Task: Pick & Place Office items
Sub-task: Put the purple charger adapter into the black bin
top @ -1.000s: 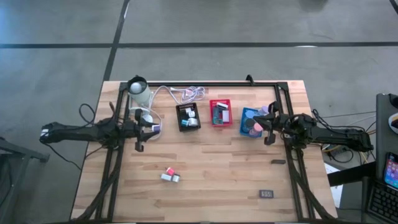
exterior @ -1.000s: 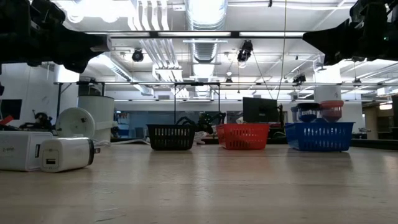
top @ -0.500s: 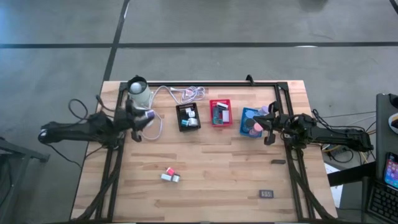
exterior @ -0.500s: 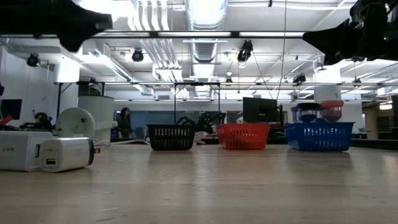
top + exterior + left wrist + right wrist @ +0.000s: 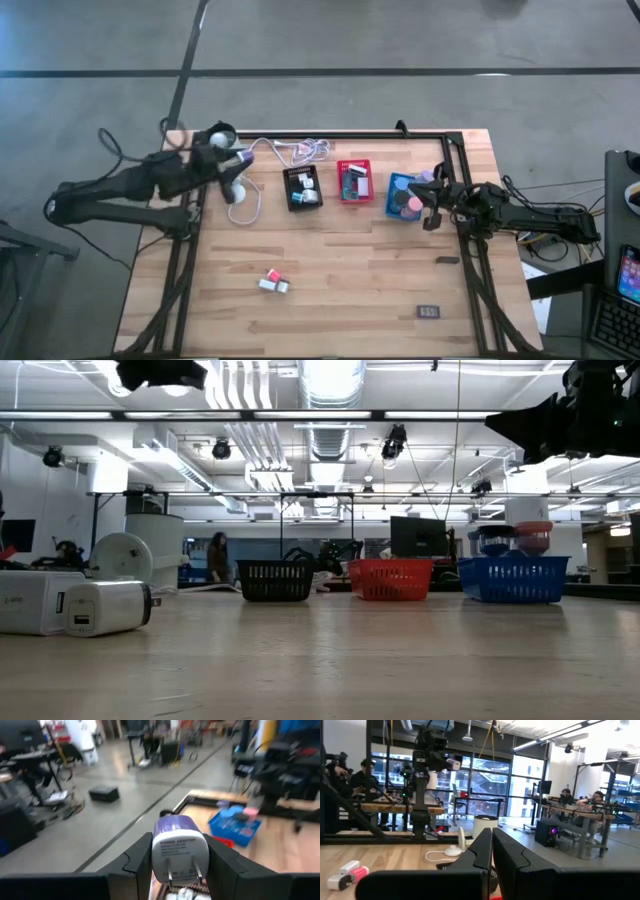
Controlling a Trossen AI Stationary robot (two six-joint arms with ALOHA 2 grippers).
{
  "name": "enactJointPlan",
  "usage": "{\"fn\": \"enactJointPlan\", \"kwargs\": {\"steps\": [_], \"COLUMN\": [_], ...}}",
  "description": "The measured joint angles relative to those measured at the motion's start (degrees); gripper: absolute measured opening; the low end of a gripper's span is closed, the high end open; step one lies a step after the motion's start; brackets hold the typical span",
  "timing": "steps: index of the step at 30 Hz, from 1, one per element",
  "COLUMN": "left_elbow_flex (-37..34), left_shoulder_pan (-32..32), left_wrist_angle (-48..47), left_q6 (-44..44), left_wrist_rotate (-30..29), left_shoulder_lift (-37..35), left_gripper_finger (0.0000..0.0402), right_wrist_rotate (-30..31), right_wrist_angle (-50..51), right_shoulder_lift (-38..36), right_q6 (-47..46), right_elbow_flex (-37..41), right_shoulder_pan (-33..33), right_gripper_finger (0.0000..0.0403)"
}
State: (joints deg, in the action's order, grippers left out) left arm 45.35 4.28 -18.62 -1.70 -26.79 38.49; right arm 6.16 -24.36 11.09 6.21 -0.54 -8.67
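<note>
My left gripper (image 5: pixel 238 160) is raised over the table's far left corner, shut on a white power adapter with a lavender back (image 5: pixel 180 845). My right gripper (image 5: pixel 431 216) is shut and empty at the near right side of the blue tray (image 5: pixel 398 184), which holds round rolls. Small pieces also fill the black tray (image 5: pixel 290 200) and the red tray (image 5: pixel 341 165). A pink block and white blocks (image 5: pixel 273 281) lie flat on the table's near middle. Two small dark rectangles (image 5: pixel 428 312) lie toward the near right. My left gripper pinches the power adapter by its two opposite side faces (image 5: pixel 156 852), one finger (image 5: pixel 137 862) on each side. The pronged face points back at the wrist camera and the lavender end points away. The adapter is lifted clear of the table.
A white coiled cable (image 5: pixel 300 151) lies behind the black tray, and a white cylinder (image 5: pixel 221 143) sits by the far left edge, under my left gripper. A black frame rail (image 5: pixel 330 135) runs along the far edge. Bare wood lies between the trays and the near edge. A person stands in the room behind.
My left gripper has risen and swung from beside the black tray toward the table's far left corner, carrying the adapter, and has turned its fingers toward the right. In the low view it has climbed to the top edge. My right arm has kept still.
</note>
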Motion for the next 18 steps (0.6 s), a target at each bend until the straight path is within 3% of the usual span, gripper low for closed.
{"fn": "enactJointPlan", "kwargs": {"steps": [4,13,18], "left_elbow_flex": [5.3,10.9,10.7], "left_shoulder_pan": [3.6,15.4,19.8], "left_wrist_angle": [-2.6,-2.5,-3.1], "left_q6": [0.2,-1.2,-2.5], "left_wrist_rotate": [1.2,15.8,22.6], "left_shoulder_lift": [8.1,23.8,31.0], "left_gripper_finger": [0.0139,0.0139,0.0139], "right_wrist_rotate": [0.1,0.0,0.0], "right_wrist_angle": [0.0,0.0,0.0], "right_shoulder_lift": [0.0,0.0,0.0], "right_q6": [0.0,0.2,0.5], "right_elbow_flex": [0.0,0.0,0.0], "right_shoulder_pan": [0.0,0.0,0.0], "right_gripper_finger": [0.0008,0.0008,0.0008]}}
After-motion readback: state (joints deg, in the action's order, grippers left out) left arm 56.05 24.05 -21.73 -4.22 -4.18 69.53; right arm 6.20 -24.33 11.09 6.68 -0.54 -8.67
